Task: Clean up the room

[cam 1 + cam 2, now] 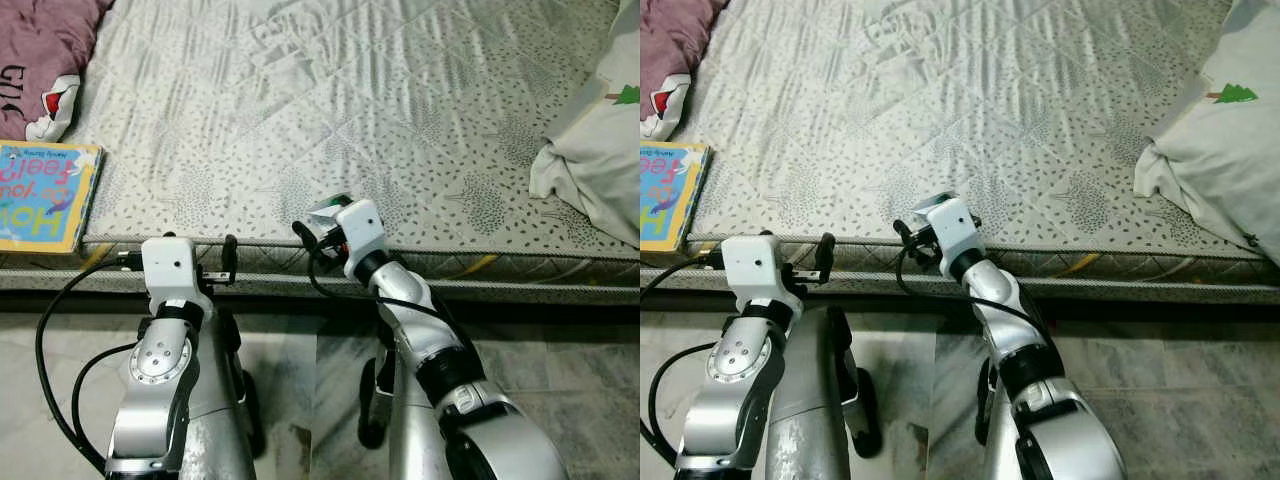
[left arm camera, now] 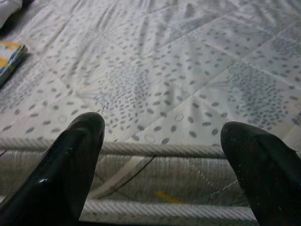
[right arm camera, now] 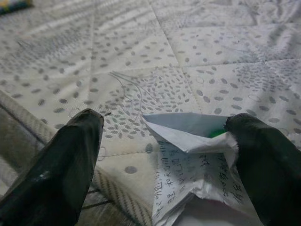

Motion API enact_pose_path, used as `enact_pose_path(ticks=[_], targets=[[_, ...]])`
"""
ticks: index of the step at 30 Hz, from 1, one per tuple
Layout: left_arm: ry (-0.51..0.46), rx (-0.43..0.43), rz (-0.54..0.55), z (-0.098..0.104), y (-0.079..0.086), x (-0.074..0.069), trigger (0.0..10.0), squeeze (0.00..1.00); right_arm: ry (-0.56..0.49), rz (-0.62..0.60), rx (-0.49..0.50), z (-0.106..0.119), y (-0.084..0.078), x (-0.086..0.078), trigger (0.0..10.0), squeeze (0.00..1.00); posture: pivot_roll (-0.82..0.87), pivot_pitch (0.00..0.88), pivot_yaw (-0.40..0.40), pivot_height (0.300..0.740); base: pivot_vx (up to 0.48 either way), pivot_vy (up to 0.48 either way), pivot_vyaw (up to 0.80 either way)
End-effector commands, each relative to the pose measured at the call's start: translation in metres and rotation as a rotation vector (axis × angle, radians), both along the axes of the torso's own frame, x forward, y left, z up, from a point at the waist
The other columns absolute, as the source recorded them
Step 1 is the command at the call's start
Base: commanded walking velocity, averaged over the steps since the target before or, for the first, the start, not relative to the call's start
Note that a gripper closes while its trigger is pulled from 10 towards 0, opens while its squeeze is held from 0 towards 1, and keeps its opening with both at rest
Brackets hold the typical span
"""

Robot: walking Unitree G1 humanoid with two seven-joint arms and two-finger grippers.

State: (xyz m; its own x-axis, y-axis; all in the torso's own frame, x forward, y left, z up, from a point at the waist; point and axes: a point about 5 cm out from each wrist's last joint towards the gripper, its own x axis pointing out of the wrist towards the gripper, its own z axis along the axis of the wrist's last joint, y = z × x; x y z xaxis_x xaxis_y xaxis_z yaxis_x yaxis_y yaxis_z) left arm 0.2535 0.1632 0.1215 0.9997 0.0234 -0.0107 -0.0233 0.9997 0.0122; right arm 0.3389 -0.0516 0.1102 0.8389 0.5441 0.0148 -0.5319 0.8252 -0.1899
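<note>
From where I stand the robot faces the long edge of the mattress [image 1: 330, 110], and the tidying looks far from done. At about ten o'clock a maroon garment [image 1: 40, 50] is heaped on the corner, and just below it, at nine o'clock, a picture book [image 1: 40, 195] lies flat at the mattress edge, its long axis running away from the robot toward twelve.

The left gripper [image 2: 162, 155] hovers at the mattress edge at about seven o'clock, its jaws spread wide with nothing between them.

At the middle, the right gripper [image 3: 164, 141] sits just over the edge with a piece of folded paper [image 3: 188, 160] between its jaws: the jaws are well apart and the paper lies against one finger, so I would judge it resting on the mattress rather than pinched. Handwriting shows on it, and a bit of green at the fold. Its folded point aims across the jaws, toward nine o'clock as I read it.

At three o'clock a white pillow [image 1: 600, 150] with a small green tree print slumps on the mattress. Book, garment and paper all look still to be put away.
</note>
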Motion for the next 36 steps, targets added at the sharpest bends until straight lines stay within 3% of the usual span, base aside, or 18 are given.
enact_pose_path(ticks=[1, 8, 9, 10, 12, 23, 36], targets=[[0.024, 0.018, 0.034, -0.003, 0.007, -0.007, 10.0, 0.0, 0.018, 0.001, -0.026, -0.009, 0.005, -0.002, 10.0, 0.0, 0.15, 0.361, -0.021, 0.538, 0.0, 0.0, 0.0], [0.039, 0.018, 0.057, -0.006, 0.008, -0.016, 10.0, 0.0, 0.062, -0.075, -0.166, -0.023, 0.001, 0.004, 10.0, 0.0, 0.16, 0.373, -0.04, 0.538, 0.0, 0.0, 0.0], [0.04, 0.017, 0.058, -0.006, 0.008, -0.016, 10.0, 0.0, 0.069, -0.084, -0.184, -0.026, 0.0, 0.004, 6.5, 0.0, 0.16, 0.373, -0.04, 0.538, 0.0, 0.0, 0.0], [0.04, 0.017, 0.059, -0.006, 0.007, -0.016, 10.0, 0.0, 0.082, -0.096, -0.211, -0.029, -0.003, 0.004, 0.1, 0.0, 0.16, 0.372, -0.041, 0.538, 0.0, 0.0, 0.0], [0.041, 0.018, 0.06, -0.006, 0.007, -0.016, 10.0, 0.0, 0.101, -0.12, -0.246, -0.034, -0.008, 0.005, 0.0, 0.0, 0.16, 0.373, -0.04, 0.538, 0.0, 0.0, 0.0], [0.031, 0.011, 0.044, -0.006, 0.002, -0.006, 10.0, 0.0, 0.146, -0.218, -0.239, -0.04, -0.028, 0.008, 0.0, 0.0, 0.13, 0.341, -0.037, 0.538, 0.0, 0.0, 0.0], [0.011, 0.004, 0.013, -0.006, -0.003, 0.009, 10.0, 0.0, 0.179, -0.271, -0.196, -0.04, -0.035, 0.011, 0.0, 0.0, 0.1, 0.276, -0.015, 0.538, 0.0, 0.0, 0.0]])
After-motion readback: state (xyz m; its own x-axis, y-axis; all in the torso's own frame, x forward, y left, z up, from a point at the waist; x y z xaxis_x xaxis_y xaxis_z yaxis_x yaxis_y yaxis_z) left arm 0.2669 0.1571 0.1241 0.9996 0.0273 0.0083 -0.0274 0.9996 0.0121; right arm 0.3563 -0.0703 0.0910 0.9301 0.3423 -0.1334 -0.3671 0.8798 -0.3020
